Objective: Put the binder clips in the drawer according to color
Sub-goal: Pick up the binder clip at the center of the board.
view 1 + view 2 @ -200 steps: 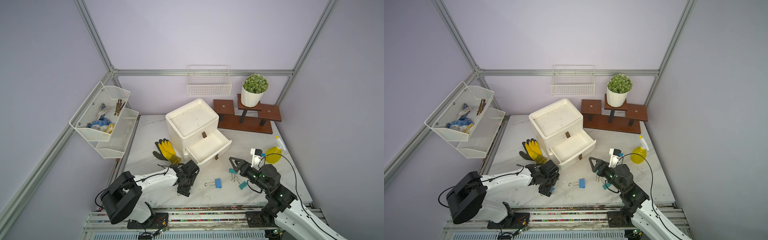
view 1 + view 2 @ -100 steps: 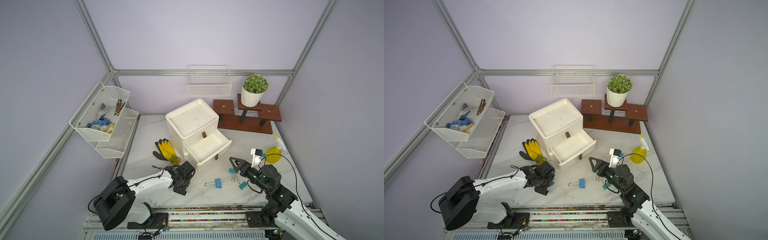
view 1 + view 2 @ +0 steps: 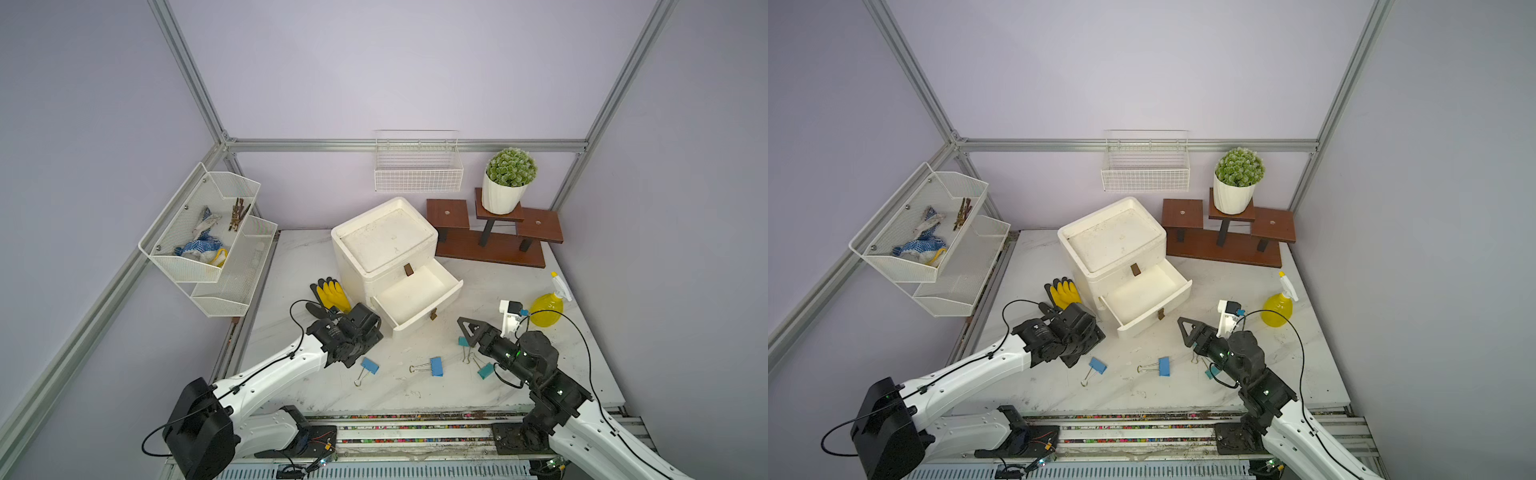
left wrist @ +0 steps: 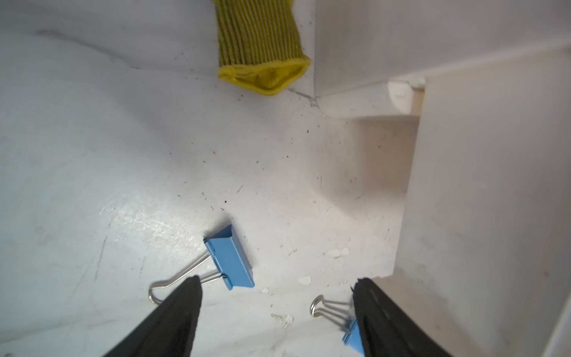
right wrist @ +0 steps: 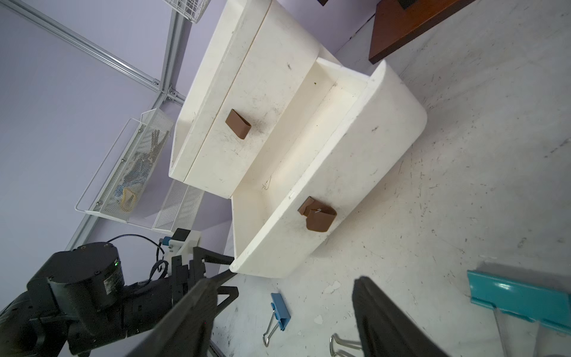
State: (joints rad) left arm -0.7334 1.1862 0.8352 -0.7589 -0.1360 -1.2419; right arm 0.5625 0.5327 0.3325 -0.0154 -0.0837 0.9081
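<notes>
In a top view, a blue clip is seen on the desk, just beside the left pincer. In the left wrist view, that pincer is spread and empty, with the blue clip by one fingertip. In the right wrist view, the right pincer is spread and empty, with a teal clip beside it.

Landmark: brown wooden stand, rear of the marble table. On its middle tier: potted plant, white ribbed pot, upright. Above and left of the stand, on the rear wall: white wire basket. In front of the stand's right end: yellow spray bottle, upright. Well left and in front of the stand: yellow gloves, flat on the table. Far left of the stand, on the side wall: two-tier mesh rack; upper tier holding a blue-dotted glove and brown pegs.
</notes>
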